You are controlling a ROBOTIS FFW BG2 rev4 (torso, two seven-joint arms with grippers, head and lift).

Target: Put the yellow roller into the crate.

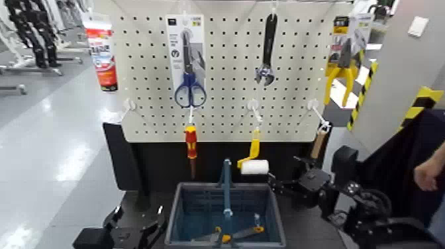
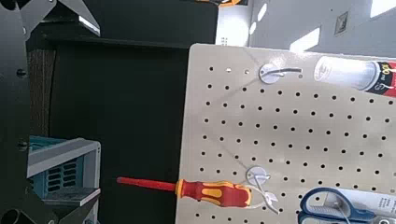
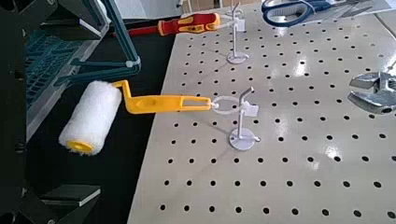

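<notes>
The yellow roller (image 1: 254, 157) hangs by its yellow handle from a white hook on the pegboard, its white fluffy head (image 1: 255, 167) low and just above the crate (image 1: 180, 218). In the right wrist view the roller (image 3: 112, 107) lies to the left. My right gripper (image 1: 281, 186) is open. It sits just right of and a little below the roller head, apart from it. The blue-grey crate stands below the board with its upright handle (image 1: 226, 182) in the middle. My left gripper (image 1: 136, 225) is parked low at the crate's left, open and empty.
The pegboard (image 1: 225, 99) also carries blue scissors (image 1: 190, 89), a wrench (image 1: 267, 49), yellow pliers (image 1: 341, 73) and a red-and-yellow screwdriver (image 1: 191, 142). A hand tool (image 1: 228, 233) lies in the crate. A person's hand (image 1: 429, 171) is at the far right.
</notes>
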